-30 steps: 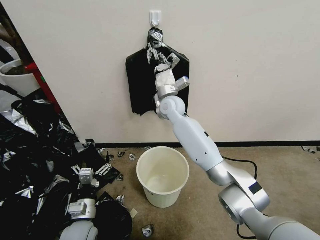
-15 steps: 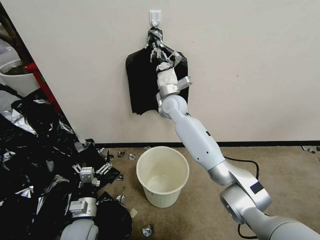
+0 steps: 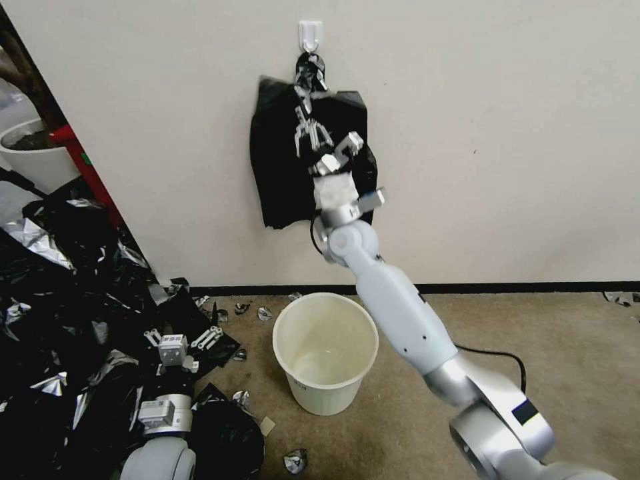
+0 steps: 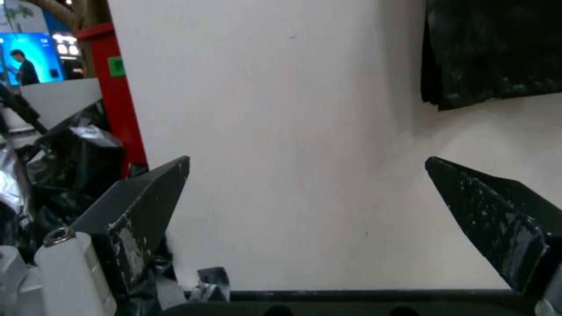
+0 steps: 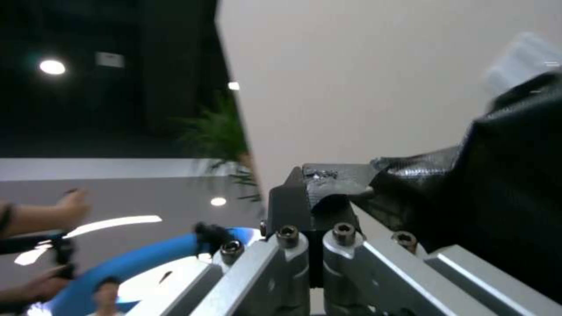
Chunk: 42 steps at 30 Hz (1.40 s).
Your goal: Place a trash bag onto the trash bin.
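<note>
- Right gripper (image 3: pixel 308 135) is raised against the wall, its jaws closed on black film of the trash bag (image 3: pixel 283 173), just under the twisted neck at the wall hook (image 3: pixel 311 35).
- From the wall hook the bag hangs flat on the wall, its long axis vertical.
- Almost straight below stands the trash bin (image 3: pixel 325 352) on the floor, mouth up, well apart from the bag.
- Left gripper (image 3: pixel 182 341) rests low over the heap of film (image 3: pixel 60 293), jaws wide open and holding nothing; it is nearer to the bin.
</note>
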Tool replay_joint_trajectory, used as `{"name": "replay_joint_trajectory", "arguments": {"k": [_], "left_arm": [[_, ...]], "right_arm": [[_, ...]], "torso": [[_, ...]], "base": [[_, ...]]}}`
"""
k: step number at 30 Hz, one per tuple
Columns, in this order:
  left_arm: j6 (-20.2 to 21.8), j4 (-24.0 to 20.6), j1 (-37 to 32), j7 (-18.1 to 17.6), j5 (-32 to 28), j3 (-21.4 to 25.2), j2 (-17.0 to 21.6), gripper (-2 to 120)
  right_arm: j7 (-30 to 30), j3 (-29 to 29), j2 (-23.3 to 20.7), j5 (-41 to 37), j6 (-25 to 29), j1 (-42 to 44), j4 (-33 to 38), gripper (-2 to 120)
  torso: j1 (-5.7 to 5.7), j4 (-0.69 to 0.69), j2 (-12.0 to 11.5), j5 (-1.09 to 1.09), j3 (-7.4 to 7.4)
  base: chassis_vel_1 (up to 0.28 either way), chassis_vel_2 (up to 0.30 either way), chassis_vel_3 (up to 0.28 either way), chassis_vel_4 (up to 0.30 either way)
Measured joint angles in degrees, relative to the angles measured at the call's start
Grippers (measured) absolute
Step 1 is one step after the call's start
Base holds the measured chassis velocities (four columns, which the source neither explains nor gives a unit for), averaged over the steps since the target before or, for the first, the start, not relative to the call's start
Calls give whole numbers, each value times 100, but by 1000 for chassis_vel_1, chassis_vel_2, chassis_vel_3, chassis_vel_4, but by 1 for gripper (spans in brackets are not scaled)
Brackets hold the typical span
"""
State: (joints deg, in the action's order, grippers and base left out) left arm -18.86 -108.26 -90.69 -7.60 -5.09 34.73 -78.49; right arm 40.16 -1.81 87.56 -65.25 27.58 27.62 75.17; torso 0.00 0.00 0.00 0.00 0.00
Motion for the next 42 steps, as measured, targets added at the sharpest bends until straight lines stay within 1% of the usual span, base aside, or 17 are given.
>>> {"name": "replay_joint_trajectory", "arguments": {"k": [1,3,4,7,8,24,26,29,30,32,34,35,37,38,39,40,42], "left_arm": [[0,15,6,-1,-32,15,11,100],[0,34,7,-2,-58,31,18,100],[0,34,7,-2,-58,31,18,100],[-5,92,15,-3,-73,67,29,100],[-5,92,15,-3,-73,67,29,100],[32,211,310,-4,-123,44,85,100],[33,228,382,-4,-252,27,119,100],[32,227,573,-2,-691,-54,257,100],[32,227,573,-2,-691,-54,257,100],[8,180,829,32,-1087,-147,458,100],[-61,24,1205,192,-1671,-338,922,100],[-61,24,1205,192,-1671,-338,922,100],[-102,-163,1608,462,-2169,-535,1510,100],[-102,-163,1608,462,-2169,-535,1510,100],[-102,-265,1849,636,-2424,-643,1916,100],[-81,-332,2022,749,-2580,-718,2182,100],[115,-472,2616,1026,-2976,-1016,3020,100]], "right_arm": [[391,11,-34,-70,-18,85,18,0],[769,24,-68,-162,-67,185,38,0],[769,24,-68,-162,-67,185,38,0],[1415,75,-130,-249,-172,366,50,0],[1415,75,-130,-249,-172,366,50,0],[2985,262,-400,-5,-497,1015,12,0],[3133,306,-434,104,-543,1053,-16,0],[3132,382,-450,380,-538,1058,-63,0],[3132,382,-450,380,-538,1058,-63,0],[2861,447,-445,735,-415,1044,-67,0],[2182,460,-444,1091,-167,1005,-18,0],[2182,460,-444,1091,-167,1005,-18,0],[1426,427,-441,1303,32,967,61,0],[1426,427,-441,1303,32,967,61,0],[1084,417,-433,1439,131,947,88,0],[917,404,-420,1513,184,934,102,0],[566,346,-402,1690,269,904,133,0]], "torso": [[0,-1,0,0,0],[0,-1,0,0,0],[0,-1,0,0,0],[0,0,0,0,0],[0,0,0,0,0],[0,0,0,0,0],[0,0,0,0,0],[0,1,0,0,0],[0,1,0,0,0],[0,0,0,-2,0],[0,-1,0,-2,1],[0,-1,0,-2,1],[1,0,0,-3,1],[1,0,0,-3,1],[1,0,0,-2,1],[1,-1,0,1,0],[1,0,0,-1,0]], "base": [[0,0,0,0],[0,0,0,0],[0,0,0,0],[0,0,0,0],[0,0,0,0],[0,0,0,0],[0,0,0,0],[0,0,0,0],[0,0,0,0],[0,0,0,0],[0,0,0,0],[0,0,0,0],[0,0,0,0],[0,0,0,0],[0,0,0,0],[0,0,0,0],[0,0,0,0]]}}
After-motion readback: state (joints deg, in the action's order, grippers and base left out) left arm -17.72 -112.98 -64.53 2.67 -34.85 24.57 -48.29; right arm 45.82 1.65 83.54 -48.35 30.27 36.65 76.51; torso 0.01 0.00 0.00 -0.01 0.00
